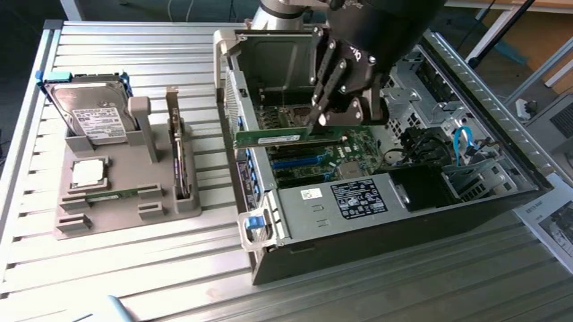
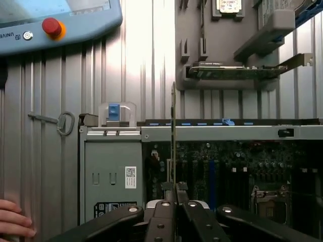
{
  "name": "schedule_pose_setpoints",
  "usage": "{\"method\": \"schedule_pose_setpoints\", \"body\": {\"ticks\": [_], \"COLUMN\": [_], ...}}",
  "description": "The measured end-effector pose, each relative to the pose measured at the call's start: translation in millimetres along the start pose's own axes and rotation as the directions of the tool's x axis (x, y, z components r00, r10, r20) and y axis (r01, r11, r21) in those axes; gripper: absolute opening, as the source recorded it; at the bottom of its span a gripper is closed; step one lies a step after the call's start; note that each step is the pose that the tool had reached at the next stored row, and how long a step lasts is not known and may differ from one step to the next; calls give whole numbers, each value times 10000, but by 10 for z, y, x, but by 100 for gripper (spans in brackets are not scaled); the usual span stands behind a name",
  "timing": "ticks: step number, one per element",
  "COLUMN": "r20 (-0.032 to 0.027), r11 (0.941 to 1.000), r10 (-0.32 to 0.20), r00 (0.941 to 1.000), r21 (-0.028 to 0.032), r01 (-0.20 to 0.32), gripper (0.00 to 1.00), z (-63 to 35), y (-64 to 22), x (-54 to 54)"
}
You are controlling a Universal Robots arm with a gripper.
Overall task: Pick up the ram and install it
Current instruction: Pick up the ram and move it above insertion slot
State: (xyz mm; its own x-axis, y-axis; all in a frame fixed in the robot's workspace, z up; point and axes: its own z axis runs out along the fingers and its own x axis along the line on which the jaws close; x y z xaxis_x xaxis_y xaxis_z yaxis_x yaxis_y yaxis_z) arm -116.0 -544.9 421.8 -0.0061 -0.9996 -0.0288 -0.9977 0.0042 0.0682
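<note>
Clamped narrow on the ram, the gripper holds it near one end, roughly level, above the open computer case. It looks clear of any slot, though the angle leaves that uncertain. At the exterior view's left, a grey holder carries a hard drive.

A hard drive stands upright in the gray holder beside the open computer case.
</note>
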Motion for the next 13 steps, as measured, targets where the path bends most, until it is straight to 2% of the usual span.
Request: {"method": "schedule_pose_setpoints", "body": {"ticks": [6, 13], "r20": [-1, -1], "r11": [10000, 10000], "r10": [0, 1], "r00": [10000, 10000], "r21": [-49, -65], "r01": [0, -1], "gripper": [12, 12], "z": [-35, -53], "y": [-452, -709], "x": [70, 105]}}
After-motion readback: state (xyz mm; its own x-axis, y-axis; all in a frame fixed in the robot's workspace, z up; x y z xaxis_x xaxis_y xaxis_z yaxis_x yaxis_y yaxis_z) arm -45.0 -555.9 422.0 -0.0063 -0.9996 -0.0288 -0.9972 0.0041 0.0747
